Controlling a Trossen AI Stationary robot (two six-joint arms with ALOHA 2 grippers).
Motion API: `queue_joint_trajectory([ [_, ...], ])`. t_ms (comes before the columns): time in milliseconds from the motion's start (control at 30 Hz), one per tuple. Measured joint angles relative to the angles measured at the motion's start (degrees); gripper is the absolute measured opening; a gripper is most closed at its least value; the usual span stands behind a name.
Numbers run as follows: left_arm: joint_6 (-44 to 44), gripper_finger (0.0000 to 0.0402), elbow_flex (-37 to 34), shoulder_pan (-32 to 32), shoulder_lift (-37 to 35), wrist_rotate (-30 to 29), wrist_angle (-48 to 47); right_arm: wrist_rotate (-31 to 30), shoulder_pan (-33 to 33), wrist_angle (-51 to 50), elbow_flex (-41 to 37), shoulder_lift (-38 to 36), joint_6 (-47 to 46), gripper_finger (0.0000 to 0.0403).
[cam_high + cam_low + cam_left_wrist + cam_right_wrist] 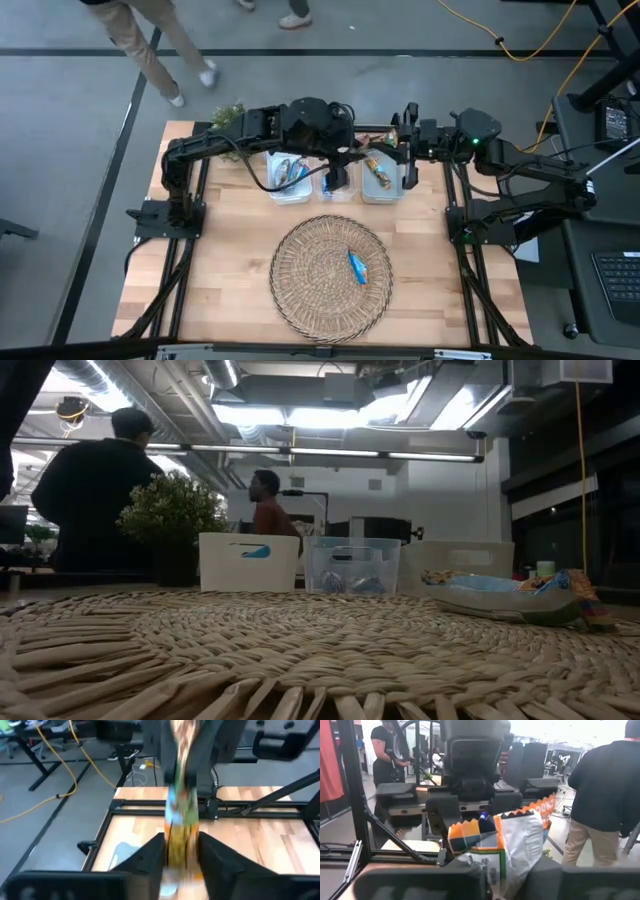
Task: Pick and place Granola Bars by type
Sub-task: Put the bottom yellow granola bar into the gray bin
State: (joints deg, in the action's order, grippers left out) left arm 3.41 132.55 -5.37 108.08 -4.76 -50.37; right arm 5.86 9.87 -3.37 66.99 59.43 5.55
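Note:
Above the three bins at the table's far side, my left gripper and my right gripper face each other. The left one is opening, and the right one is shut on a granola bar with an orange, green and blue wrapper that spans the gap between them. Whether this is one bar or two, I cannot tell. Several more bars lie in the left bin and the right bin. A blue bar lies flat on the round wicker tray. The low view shows that bar and no gripper. My left gripper has the bar's near end between its two fingers, which slant down and along the bar. The bar is lifted clear and reaches toward the right gripper. My right gripper pinches the wrapper's lower part between its two fingers. The serrated end stands free toward the left gripper, clear of the bins.
The middle bin sits under the left arm's wrist. A small potted plant stands at the table's far left corner. People walk on the floor beyond the far edge. Bare wood lies left and right of the tray.

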Motion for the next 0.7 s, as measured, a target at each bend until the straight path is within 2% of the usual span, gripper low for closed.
queue_joint_trajectory([
  [167,-0.62,0.0183,0.0,-0.01,-2.26,-3.86,-3.53,-2.74,0.0,-7.28,4.45,-0.52,3.42,0.0028],
  [300,-1.68,0.0225,0.89,0.16,-5.56,-9.62,-5.13,-6.05,0.01,-15.02,7.28,-0.26,5.55,0.0028],
  [400,-3.99,0.0238,1.27,0.56,-8.28,-11.89,-5.47,-8.81,0.02,-20.02,9.84,-0.65,5.89,0.0025],
  [700,-7.36,0.0236,1.17,3.93,-10.12,-11.8,-7.65,-15.04,0.52,-34.57,12.04,-0.2,1.11,0.0036],
])
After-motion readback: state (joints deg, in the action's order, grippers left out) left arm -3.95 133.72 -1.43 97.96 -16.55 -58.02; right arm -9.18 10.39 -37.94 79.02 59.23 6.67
